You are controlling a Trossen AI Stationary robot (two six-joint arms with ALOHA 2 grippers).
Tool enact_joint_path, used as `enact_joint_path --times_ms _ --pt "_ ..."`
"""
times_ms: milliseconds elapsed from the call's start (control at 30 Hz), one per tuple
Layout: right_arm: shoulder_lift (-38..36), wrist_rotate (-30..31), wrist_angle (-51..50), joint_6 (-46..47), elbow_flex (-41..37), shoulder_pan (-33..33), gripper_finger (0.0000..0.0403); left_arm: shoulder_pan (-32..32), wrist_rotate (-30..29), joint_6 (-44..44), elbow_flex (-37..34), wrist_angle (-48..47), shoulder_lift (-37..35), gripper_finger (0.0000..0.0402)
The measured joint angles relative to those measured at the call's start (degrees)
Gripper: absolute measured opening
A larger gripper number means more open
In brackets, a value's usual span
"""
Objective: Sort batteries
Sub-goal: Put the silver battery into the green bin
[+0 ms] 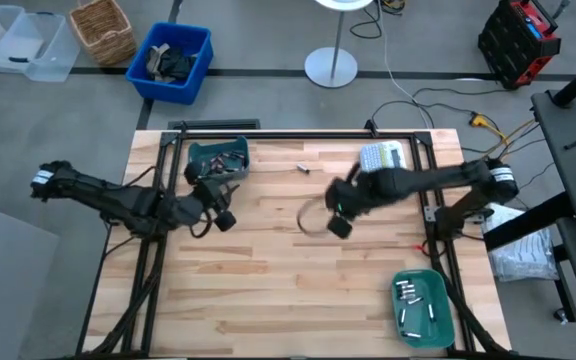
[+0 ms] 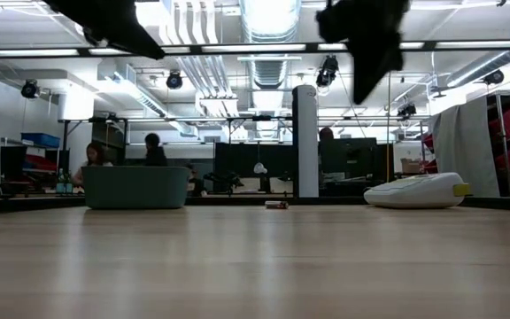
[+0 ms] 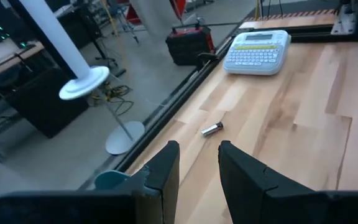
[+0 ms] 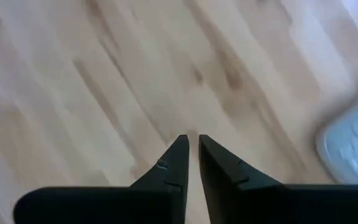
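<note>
Your loose battery (image 1: pixel 304 168) lies far-centre, between the teal bin (image 1: pixel 218 157) and label maker (image 1: pixel 384 157), long axis roughly across the table. Right gripper (image 1: pixel 339 226) hangs nearer it, fingers nearly shut on nothing; left gripper (image 3: pixel 197 163) is partly open, empty, pointing toward it

No legible text, labels or signs anywhere.

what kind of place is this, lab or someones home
Most likely a robotics lab or workshop, not a home: exposed ceiling ducts overhead, people at desks behind the table, and a red tool case on the floor.
</note>
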Motion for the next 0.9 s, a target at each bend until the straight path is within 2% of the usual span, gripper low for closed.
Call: enact_joint_path --times_ms 167,367,667,900 --pt "0.0 -5.9 9.9 -9.0 0.0 -10.7 0.0047 -4.5 -6.0 -3.0 0.0 -3.0 -1.6 0.0093" --pt "0.0 -7.0 17.4 -15.1 0.0 -19.4 0.0088 -7.1 -6.4 -7.8 0.0 -6.3 -3.1 0.0093" --pt "0.9 -7.2 25.0 -20.3 0.4 -27.3 0.0139 -7.9 -6.4 -8.2 0.1 -6.4 -3.5 0.0093" --pt "10.4 -7.4 24.8 -24.6 6.8 -29.4 0.0163 -7.9 -6.5 -7.8 0.6 -6.6 -3.6 0.0093"
